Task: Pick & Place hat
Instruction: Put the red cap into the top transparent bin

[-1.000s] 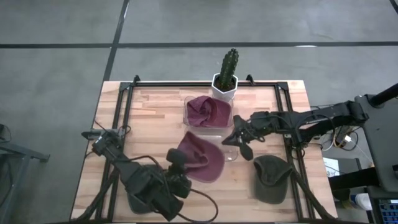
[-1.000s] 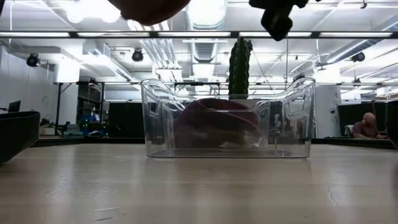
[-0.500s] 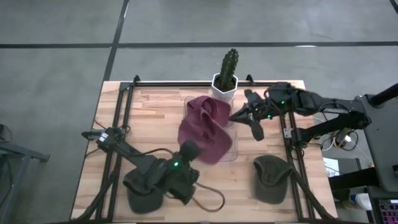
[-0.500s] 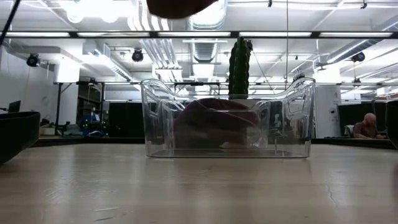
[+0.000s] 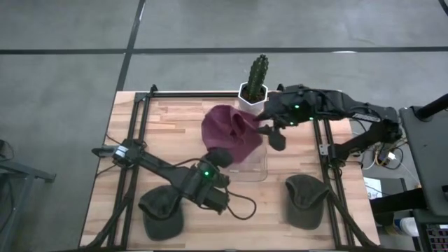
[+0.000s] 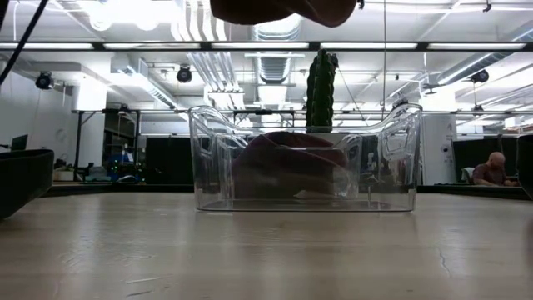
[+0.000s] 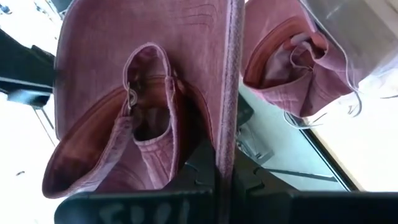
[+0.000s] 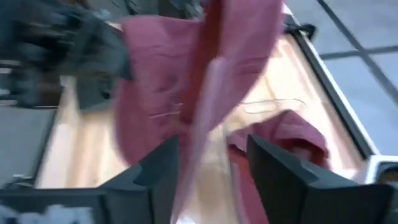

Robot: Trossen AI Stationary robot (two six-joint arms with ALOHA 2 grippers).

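Two maroon hats matter here: one already lies crumpled inside the clear bin (image 5: 260,162), and the second, the maroon hat (image 5: 227,133), hangs in the air over that bin. The left hand (image 5: 219,158) is clamped shut on the hat's edge, as the left wrist view shows with the fabric pinched between its dark fingers. The right hand (image 5: 273,129) sits just beside the hat near the cactus pot (image 5: 253,97), its fingers (image 8: 152,171) parted with the cloth draped between them rather than squeezed.

To do this step well, I judge the left hand should centre the hat above the bin's opening before lowering, since from above the cloth overhangs the bin's left wall. Lowering until the crown sags onto the hat already inside, then releasing, should keep the brim from catching on the rim. The right hand would do best to draw clear toward its own side first, so loose cloth does not snag on its fingers, and it should stay wary of the cactus (image 5: 257,70) close behind.

In the low view the bin (image 6: 304,158) stands on the wooden surface (image 5: 168,133) with the hat (image 6: 283,10) hanging high above it. Two dark green hats, one (image 5: 162,212) at the near left and one (image 5: 304,199) at the near right, wait on the surface.
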